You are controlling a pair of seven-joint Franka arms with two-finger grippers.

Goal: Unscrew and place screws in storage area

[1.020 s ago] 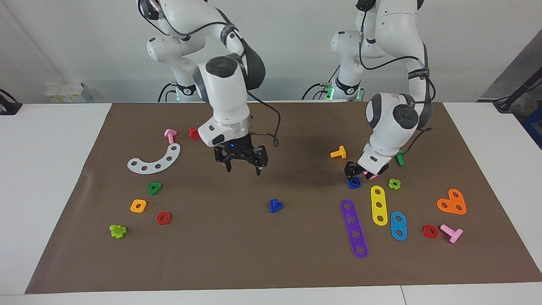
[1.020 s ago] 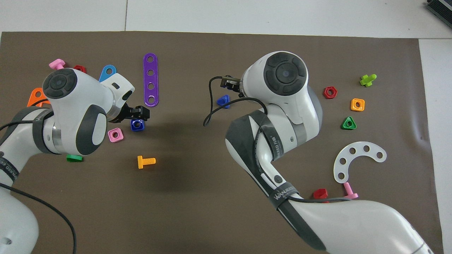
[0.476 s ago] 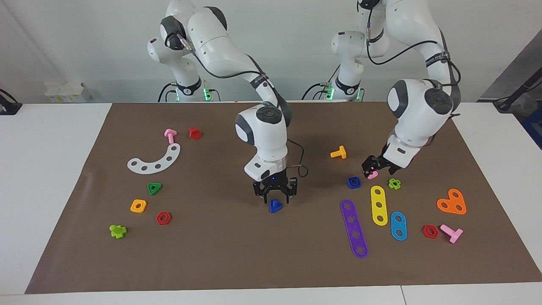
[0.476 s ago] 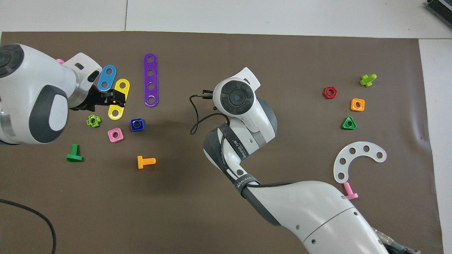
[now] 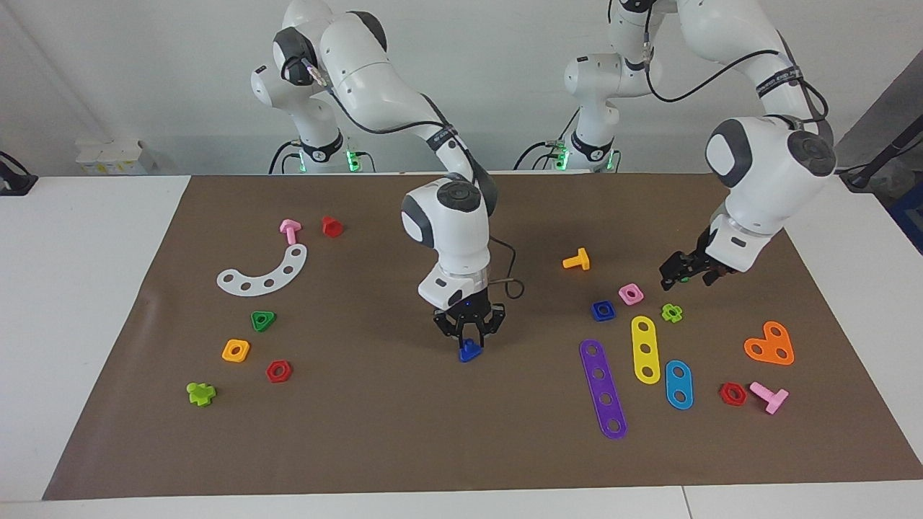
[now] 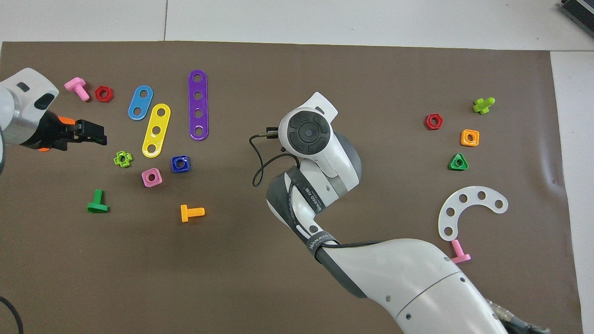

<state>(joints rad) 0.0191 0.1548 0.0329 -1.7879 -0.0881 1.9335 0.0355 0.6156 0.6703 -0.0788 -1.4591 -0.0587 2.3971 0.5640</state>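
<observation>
The dark-blue bolt [image 5: 469, 352] with the triangular head lies on the brown mat [image 5: 404, 432] near its middle. My right gripper [image 5: 469, 339] is down on it with its fingers closed in on the stub. The right arm's hand [image 6: 308, 131] hides the bolt in the overhead view. The blue square nut [image 5: 603, 311] lies free on the mat toward the left arm's end, and also shows in the overhead view [image 6: 180, 163]. My left gripper [image 5: 680, 271] is raised over the mat beside the orange heart plate [image 5: 770, 344], apart from the nut.
Around the blue nut lie a pink nut [image 5: 630, 293], a green cross nut [image 5: 672, 312], an orange bolt [image 5: 576, 260] and yellow [image 5: 645, 349], purple [image 5: 603, 388] and light-blue [image 5: 678, 384] strips. A white arc [image 5: 263, 272] and a green triangular nut [image 5: 263, 320] lie toward the right arm's end.
My right gripper came down onto the blue bolt and its fingers closed in. My left gripper left the blue nut on the mat and moved off toward the left arm's end.
</observation>
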